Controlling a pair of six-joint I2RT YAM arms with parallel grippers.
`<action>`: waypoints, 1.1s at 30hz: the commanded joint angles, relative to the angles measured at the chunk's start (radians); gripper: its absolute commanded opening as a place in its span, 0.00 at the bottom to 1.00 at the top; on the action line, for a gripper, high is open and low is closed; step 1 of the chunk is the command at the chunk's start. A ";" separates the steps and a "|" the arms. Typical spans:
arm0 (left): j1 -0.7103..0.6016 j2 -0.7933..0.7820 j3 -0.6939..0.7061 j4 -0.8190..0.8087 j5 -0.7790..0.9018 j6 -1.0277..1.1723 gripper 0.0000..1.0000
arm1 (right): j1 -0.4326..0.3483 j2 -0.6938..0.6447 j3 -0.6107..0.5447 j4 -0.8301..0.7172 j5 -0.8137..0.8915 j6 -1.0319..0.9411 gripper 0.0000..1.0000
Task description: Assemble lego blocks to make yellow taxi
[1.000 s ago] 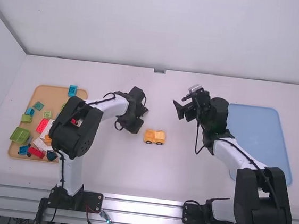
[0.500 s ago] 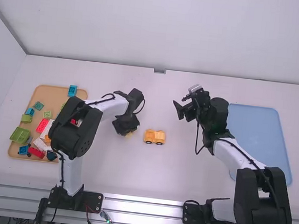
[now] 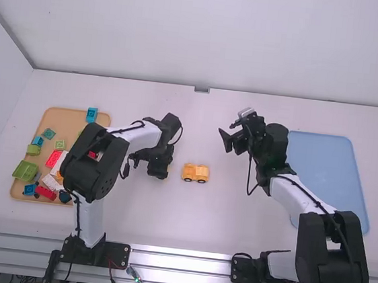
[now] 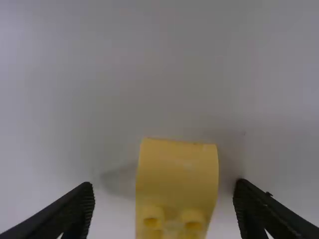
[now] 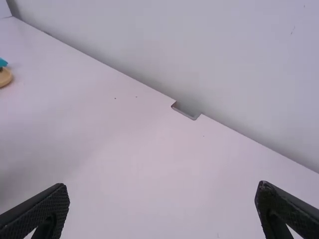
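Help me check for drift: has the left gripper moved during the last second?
Yes. In the high view, the left gripper has shifted left, away from the unmoved orange toy car and toward the wooden tray.

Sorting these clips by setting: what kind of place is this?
Probably a robotics lab or test station: a white table, two mounted robot arms, and a wooden tray of toy blocks.

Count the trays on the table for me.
2: a tan tray at the left, holding blocks and partly behind the left arm, and a blue tray at the right, partly behind the right arm. None seems hidden.
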 commanded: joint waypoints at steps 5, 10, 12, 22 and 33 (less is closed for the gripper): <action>0.006 0.015 -0.055 0.054 -0.003 -0.096 0.96 | 0.000 -0.019 -0.004 0.001 -0.002 0.002 0.99; 0.018 -0.011 0.024 -0.100 -0.050 0.031 0.91 | 0.000 -0.019 -0.004 0.001 -0.002 0.002 0.98; 0.018 -0.019 0.076 -0.178 -0.092 0.061 0.89 | 0.000 -0.019 -0.004 0.002 -0.002 0.002 0.99; 0.020 -0.022 0.413 -0.352 -0.129 1.128 0.93 | 0.000 -0.019 -0.004 0.004 -0.002 0.002 0.98; 0.012 -0.022 0.494 -0.385 -0.100 2.369 0.99 | -0.014 -0.019 -0.004 0.010 0.001 0.002 0.99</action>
